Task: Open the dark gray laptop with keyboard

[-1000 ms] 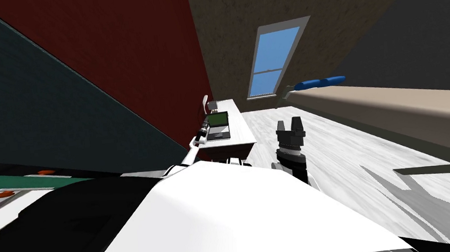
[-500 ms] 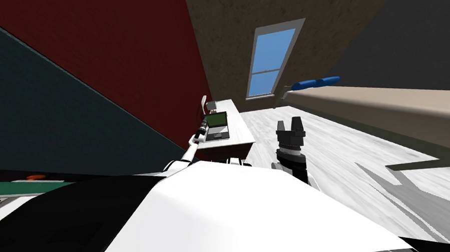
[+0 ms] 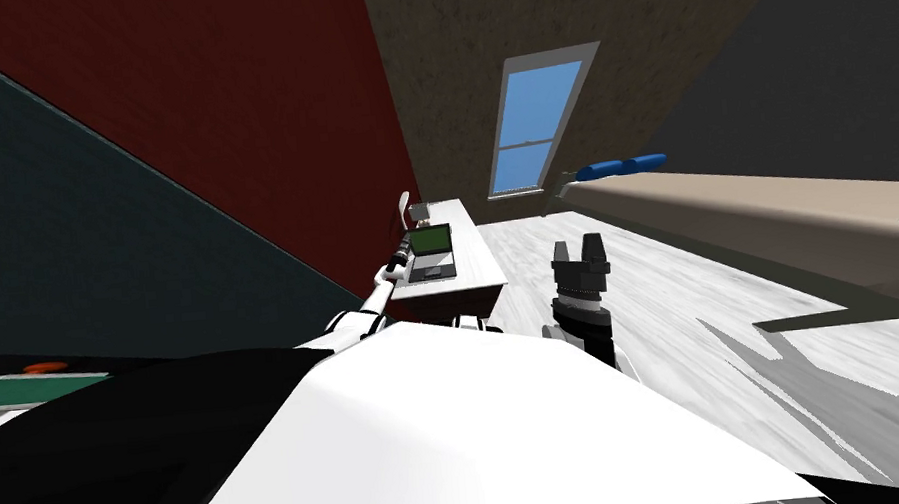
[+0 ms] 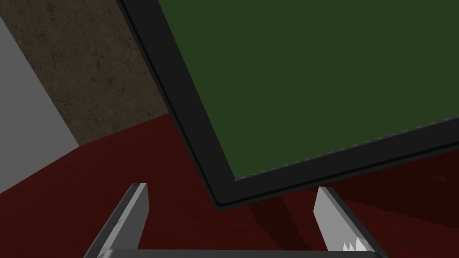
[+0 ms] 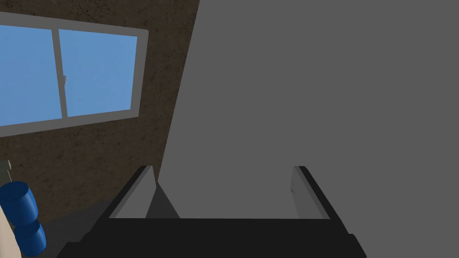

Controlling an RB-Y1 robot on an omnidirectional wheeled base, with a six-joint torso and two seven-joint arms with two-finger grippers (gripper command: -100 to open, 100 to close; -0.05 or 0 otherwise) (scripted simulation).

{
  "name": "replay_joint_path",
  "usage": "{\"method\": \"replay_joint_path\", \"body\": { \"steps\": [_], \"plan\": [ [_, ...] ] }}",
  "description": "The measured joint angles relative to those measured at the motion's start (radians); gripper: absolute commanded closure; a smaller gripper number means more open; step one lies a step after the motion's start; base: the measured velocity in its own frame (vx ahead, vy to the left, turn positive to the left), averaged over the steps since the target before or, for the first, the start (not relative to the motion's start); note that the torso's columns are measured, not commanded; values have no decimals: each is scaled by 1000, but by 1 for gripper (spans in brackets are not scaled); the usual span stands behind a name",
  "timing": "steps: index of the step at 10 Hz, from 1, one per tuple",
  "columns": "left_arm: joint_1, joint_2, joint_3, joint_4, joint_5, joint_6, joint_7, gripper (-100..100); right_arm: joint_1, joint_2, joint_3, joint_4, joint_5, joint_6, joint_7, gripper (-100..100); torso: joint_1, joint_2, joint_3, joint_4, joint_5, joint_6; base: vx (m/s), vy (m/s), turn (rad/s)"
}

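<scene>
You'll find the laptop just left of the middle of the head view's frame, small, sitting on a pale tabletop that runs along a dark red wall. Its lid already stands up: a flat dark green screen, one plain colour, inside a black bezel. The grey keyboard half lies flat on the near side. Your left claw is out at the laptop's left edge. Its two fingers stand apart, and in the left wrist view a corner of the bezel sits between them, with neither finger pressing on it. Your right claw hangs right of the tabletop, over the pale floor, with its fingers apart. A small grey box sits on the tabletop behind the laptop. At the right of the frame lies a beige bed with blue pillows
</scene>
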Motion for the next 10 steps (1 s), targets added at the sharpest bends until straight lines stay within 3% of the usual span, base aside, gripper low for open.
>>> {"method": "replay_joint_path", "body": {
  "steps": [2,10],
  "plan": [
    [-38,34,8,63,10,29,3,-100,0,0,0,0,0,0,0,0,0,0,0,0,0,0,0,-11,-72],
    [-171,103,30,254,27,97,-5,-100,0,0,0,0,0,0,0,0,0,0,0,0,0,0,1,-6,-31]
  ]
}}
